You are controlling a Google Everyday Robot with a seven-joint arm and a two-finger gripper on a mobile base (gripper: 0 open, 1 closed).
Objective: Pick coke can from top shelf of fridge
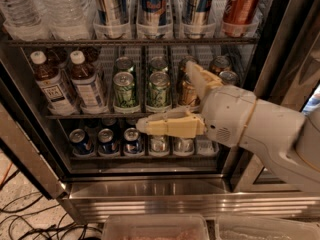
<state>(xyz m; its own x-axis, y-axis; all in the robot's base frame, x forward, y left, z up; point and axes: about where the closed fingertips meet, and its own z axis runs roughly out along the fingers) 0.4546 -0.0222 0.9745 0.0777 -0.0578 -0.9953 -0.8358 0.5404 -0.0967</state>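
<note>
The coke can (241, 5), red-orange with white script, stands in a clear lane tray at the right end of the top shelf (75, 42) of the fridge (150, 189). Its top is cut off by the view's edge. My gripper (165, 95) is in front of the middle rack, below and to the left of the coke can. It is open and empty. One cream finger (170, 126) points left across the lower rack and the other (200, 79) points up in front of the bronze cans. My white arm comes in from the lower right.
Tall silver-and-blue cans (152, 4) and water bottles (60, 9) fill the rest of the top shelf. Tea bottles (85, 81), green cans (125, 89) and bronze cans (220, 64) stand on the middle rack, blue cans (105, 141) below. The dark door frame (287, 39) is at right. Clear bins (155, 229) lie below.
</note>
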